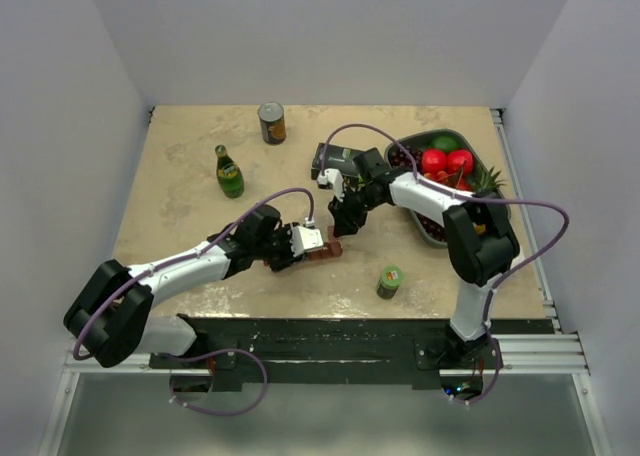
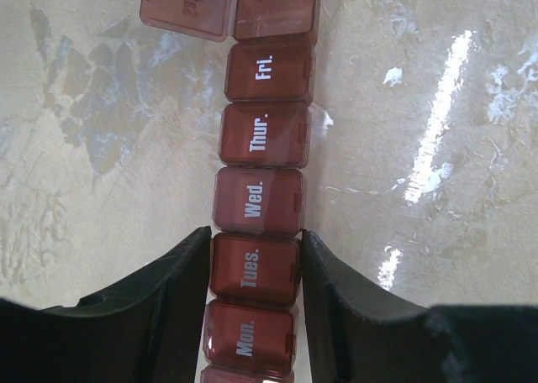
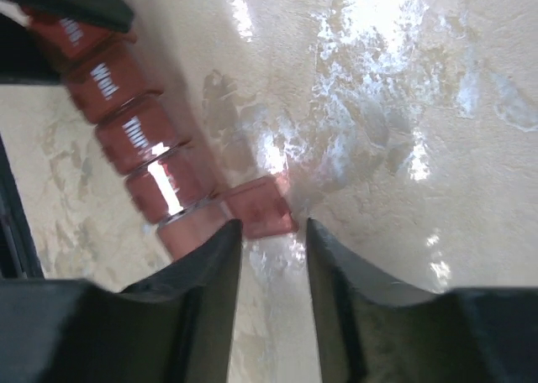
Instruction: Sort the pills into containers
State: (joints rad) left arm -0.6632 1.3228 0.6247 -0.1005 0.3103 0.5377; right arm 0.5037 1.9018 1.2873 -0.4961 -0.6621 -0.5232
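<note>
Containers, i.e. one long narrow maroon plastic strip of small square lidded compartments (image 1: 327,248), are seen in the top view lying on the beige marbled tabletop (image 1: 180,216), mid-table toward the front. Left gripper (image 1: 312,244) is set on the strip's near end and right gripper (image 1: 343,226) hangs at its far end. No loose pills are made out anywhere. A small dark jar with a green lid (image 1: 389,281) stands apart to the right; its contents cannot be told.

Left wrist view: left fingers (image 2: 168,307) are pressed against both long sides of the strip at the "Tues." and "Mon." cells, so the strip is clamped. "Wed.", "Thur." and "Fri." lids are down. The cell past "Fri." is open, with its translucent maroon hinged lid (image 2: 185,12) folded out flat to the side. A black fingertip shows at the lid's top edge.

Right wrist view: right jaws are parted by a narrow gap with nothing between them. The folded-out lid (image 3: 261,207) lies on the table just ahead of the tips.

Judgement: lid-opening is the step in hand, with the strip braced by the left arm and one visible cell done. Next, a right fingertip needs to be hooked under the "Fri." lid lip and levered up without the light strip being twisted. Pills have to be located before any sorting.
</note>
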